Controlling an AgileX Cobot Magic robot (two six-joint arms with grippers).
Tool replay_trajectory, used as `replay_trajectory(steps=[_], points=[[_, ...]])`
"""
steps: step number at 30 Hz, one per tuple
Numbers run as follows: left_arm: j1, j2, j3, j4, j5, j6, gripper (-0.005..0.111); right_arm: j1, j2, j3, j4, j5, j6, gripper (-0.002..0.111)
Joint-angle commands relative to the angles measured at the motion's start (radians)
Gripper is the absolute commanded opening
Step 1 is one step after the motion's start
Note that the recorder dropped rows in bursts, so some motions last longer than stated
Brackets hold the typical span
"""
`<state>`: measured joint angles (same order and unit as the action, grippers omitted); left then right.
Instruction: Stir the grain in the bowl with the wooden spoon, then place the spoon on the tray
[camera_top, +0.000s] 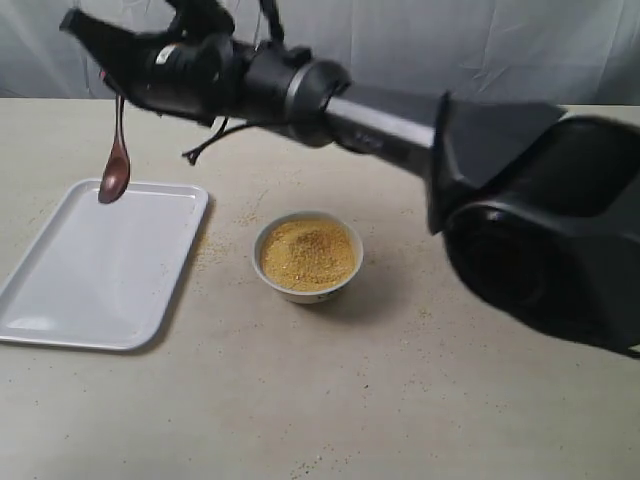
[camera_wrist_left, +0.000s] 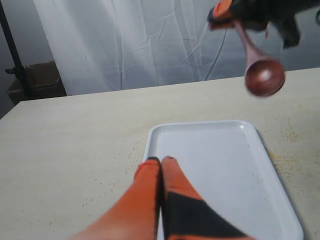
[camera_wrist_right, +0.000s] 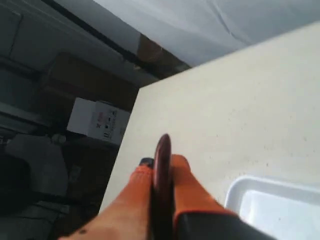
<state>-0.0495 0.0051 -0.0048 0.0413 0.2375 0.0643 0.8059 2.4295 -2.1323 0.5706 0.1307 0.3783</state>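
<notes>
A creased white curtain (camera_top: 450, 40) hangs behind the far edge of the bench. The right wrist view shows dark shelving and a white carton (camera_wrist_right: 97, 120) on the floor past one bench edge. The pale beige matte bench top (camera_top: 400, 400) fills the scene. The bulky black right arm (camera_top: 400, 120) reaches from the right edge across the middle towards the far-left corner.

The flat white rectangular tray (camera_top: 60, 300) lies by the left edge, its long sides running near to far. The small round white bowl (camera_top: 310, 293) stands near the middle of the bench, apart from the tray. It holds a mound of fine yellow-golden grain (camera_top: 307, 253).

The dark reddish-brown wooden spoon (camera_top: 115, 170) hangs in the air about the tray's far edge. Its long axis is close to vertical, handle up and oval bowl down. The right gripper (camera_wrist_right: 161, 165) has its orange fingers (camera_wrist_right: 187, 190) clamped on the handle. The left gripper (camera_wrist_left: 161, 161) hovers short of the tray's near end, fingertips pressed together with nothing between them.

Loose spilled grains (camera_top: 225, 235) speckle the bench between tray and bowl.
</notes>
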Motion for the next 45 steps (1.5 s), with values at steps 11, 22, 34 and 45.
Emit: replay_trajectory(steps=[11,22,34,45], points=[[-0.006,-0.005,0.005,0.001,0.001,-0.001,0.000,0.043,0.304,-0.216,-0.065,0.013,-0.012,0.039],[-0.006,-0.005,0.005,0.001,0.001,-0.001,0.000,-0.025,0.249,-0.216,-0.462,0.259,-0.008,0.053],[-0.006,-0.005,0.005,0.001,0.001,-0.001,0.000,-0.167,0.047,-0.216,-0.558,0.864,-0.132,0.014],[-0.006,-0.005,0.005,0.001,0.001,-0.001,0.000,-0.398,-0.151,-0.040,-0.358,1.090,-0.316,0.000]])
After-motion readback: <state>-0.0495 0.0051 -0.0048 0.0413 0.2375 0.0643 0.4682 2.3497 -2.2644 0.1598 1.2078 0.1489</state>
